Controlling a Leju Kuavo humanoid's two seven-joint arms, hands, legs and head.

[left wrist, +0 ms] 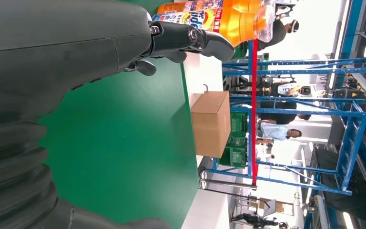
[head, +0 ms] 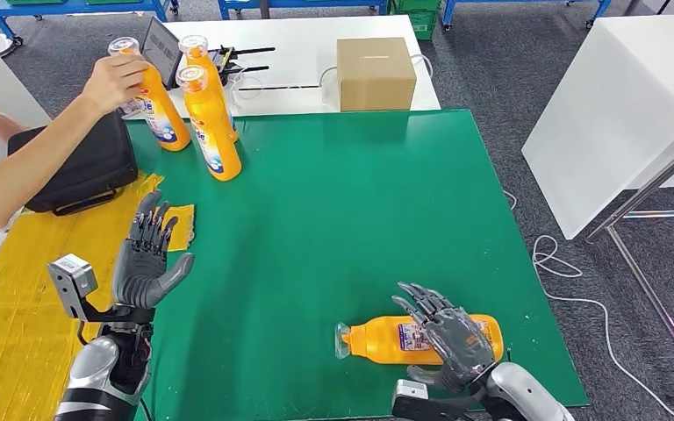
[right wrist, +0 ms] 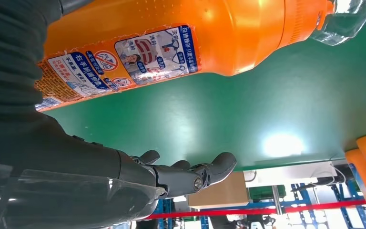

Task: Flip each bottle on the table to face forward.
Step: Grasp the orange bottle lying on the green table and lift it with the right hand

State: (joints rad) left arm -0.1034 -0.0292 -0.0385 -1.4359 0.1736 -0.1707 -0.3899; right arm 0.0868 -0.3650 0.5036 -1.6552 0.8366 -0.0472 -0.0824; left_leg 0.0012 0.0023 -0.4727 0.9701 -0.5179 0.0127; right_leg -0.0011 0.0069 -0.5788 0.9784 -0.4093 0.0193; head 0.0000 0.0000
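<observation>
An orange bottle [head: 377, 338] with a clear cap lies on its side near the front right of the green mat [head: 333, 219], cap pointing left. My right hand [head: 449, 340] hovers over its base end with fingers spread, not closed around it. In the right wrist view the bottle [right wrist: 171, 38] shows its label, with the fingers [right wrist: 195, 174] stretched out beside it. At the back left stand three orange bottles: a person's hand [head: 114, 81] holds one [head: 160, 118], and two [head: 215, 132] stand beside it. My left hand [head: 145, 263] is raised and open over the mat's left edge.
A black case [head: 79, 167] lies at the left on a yellow mat [head: 17, 289]. A cardboard box [head: 376, 73] and a tablet [head: 160, 48] sit on the white table behind. Another white table [head: 614, 114] stands to the right. The person's arm [head: 26, 167] reaches in from the left.
</observation>
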